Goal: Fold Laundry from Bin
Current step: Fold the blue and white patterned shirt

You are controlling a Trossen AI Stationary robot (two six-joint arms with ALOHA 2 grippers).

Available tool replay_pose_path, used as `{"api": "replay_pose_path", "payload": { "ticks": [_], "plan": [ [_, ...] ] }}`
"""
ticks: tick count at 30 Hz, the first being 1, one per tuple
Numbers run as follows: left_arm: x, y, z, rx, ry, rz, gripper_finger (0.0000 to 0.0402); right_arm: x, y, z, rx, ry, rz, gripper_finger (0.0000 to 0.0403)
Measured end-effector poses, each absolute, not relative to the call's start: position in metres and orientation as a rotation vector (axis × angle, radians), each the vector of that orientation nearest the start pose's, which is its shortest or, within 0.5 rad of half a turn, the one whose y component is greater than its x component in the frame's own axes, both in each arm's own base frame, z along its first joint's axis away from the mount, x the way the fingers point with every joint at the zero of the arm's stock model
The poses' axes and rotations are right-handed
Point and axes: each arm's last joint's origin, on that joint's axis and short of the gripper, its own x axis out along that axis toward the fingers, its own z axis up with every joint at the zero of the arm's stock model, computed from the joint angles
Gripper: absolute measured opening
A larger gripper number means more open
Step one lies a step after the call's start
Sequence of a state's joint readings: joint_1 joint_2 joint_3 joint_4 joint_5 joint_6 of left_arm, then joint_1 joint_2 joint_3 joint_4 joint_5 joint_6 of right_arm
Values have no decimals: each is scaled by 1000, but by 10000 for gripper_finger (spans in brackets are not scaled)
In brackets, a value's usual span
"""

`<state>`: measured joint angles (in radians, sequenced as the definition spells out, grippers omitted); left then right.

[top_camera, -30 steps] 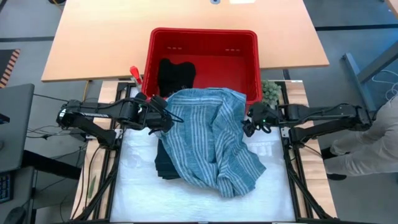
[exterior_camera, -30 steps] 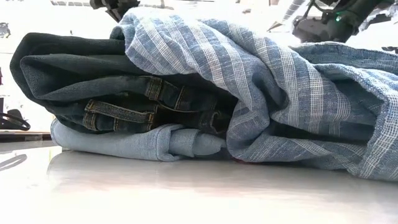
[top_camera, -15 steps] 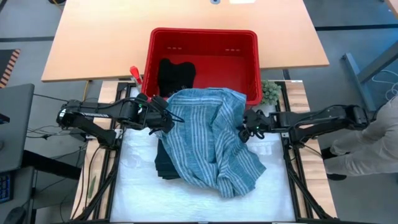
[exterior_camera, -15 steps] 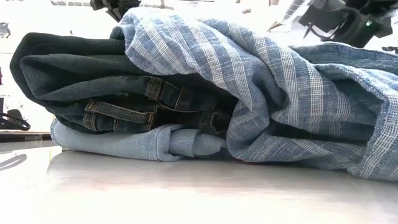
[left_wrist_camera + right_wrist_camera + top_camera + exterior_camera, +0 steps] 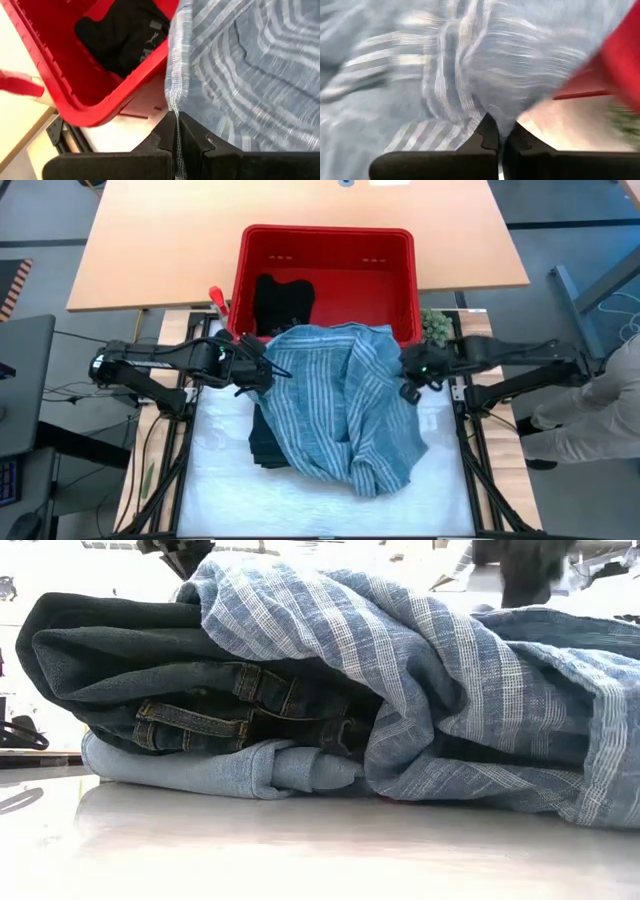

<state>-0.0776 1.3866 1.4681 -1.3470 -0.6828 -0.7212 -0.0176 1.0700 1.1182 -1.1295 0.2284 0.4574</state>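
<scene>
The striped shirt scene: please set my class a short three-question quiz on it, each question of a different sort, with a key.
1. True or false: the left gripper is shut on an edge of the striped shirt.
2. Multiple choice: what lies inside the red bin? A) a black garment B) folded jeans C) nothing
3. Fill in: in the low view, the dark denim garment lies on top of a ______ one.

Key: 1 true. 2 A. 3 light blue. The right gripper is also shut on the striped shirt, at its opposite side.
</scene>
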Motion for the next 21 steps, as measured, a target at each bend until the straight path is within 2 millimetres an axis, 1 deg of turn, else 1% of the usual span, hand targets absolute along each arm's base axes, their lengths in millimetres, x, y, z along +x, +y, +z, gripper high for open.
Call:
{"api": "replay_pose_path", "payload": {
  "ticks": [3,6,8,9,10,11,12,14,16,18,21],
  "plan": [
    [232,0,358,-150,955,883,0,181,-5,366,262,1083,-392,21],
    [225,-1,359,-152,998,877,0,186,-4,401,242,1175,-340,21],
    [220,0,360,-155,1015,894,0,199,-3,420,226,1145,-283,21],
    [216,0,361,-169,1009,917,0,201,-2,429,229,1114,-225,21],
    [213,1,362,-190,992,953,0,204,0,438,235,1095,-161,21],
    [209,0,364,-207,965,994,0,211,1,445,236,1082,-124,21],
    [204,0,366,-219,933,1028,0,213,2,454,232,1052,-101,21],
    [197,-4,370,-236,906,1027,2,215,4,464,221,1011,-70,21],
    [192,-7,373,-254,950,947,12,220,7,469,194,997,-31,21],
    [193,-11,372,-274,990,859,31,223,8,470,180,994,-16,21],
    [197,-17,372,-294,1016,752,73,226,11,468,172,1006,-2,21]
  ]
}}
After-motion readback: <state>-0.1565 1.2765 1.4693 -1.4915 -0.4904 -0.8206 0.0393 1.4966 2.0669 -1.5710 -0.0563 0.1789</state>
